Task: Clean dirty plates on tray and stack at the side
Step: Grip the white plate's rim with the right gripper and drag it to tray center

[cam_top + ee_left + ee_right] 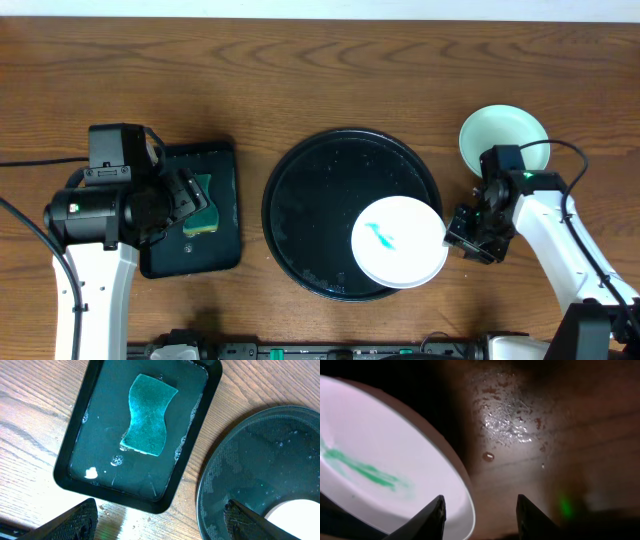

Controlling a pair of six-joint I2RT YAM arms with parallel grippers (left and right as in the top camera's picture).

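The large round black tray [320,200] sits mid-table and also shows in the left wrist view [260,450]. A white plate [398,240] with a teal smear lies on the tray's front right, overhanging the rim; it shows in the right wrist view [380,440]. My right gripper [462,232] is open, its fingers [480,515] astride the plate's right rim. A pale mint-green plate [503,135] rests on the table at the far right; I cannot tell if another lies under it. My left gripper [160,520] is open and empty, above the small tray [185,200].
A small black rectangular tray [225,170] at the left holds a teal sponge [149,415] in shallow water [100,425]. Water drops lie on the wood [505,425] beside the white plate. The right arm's cable loops over the mint plate.
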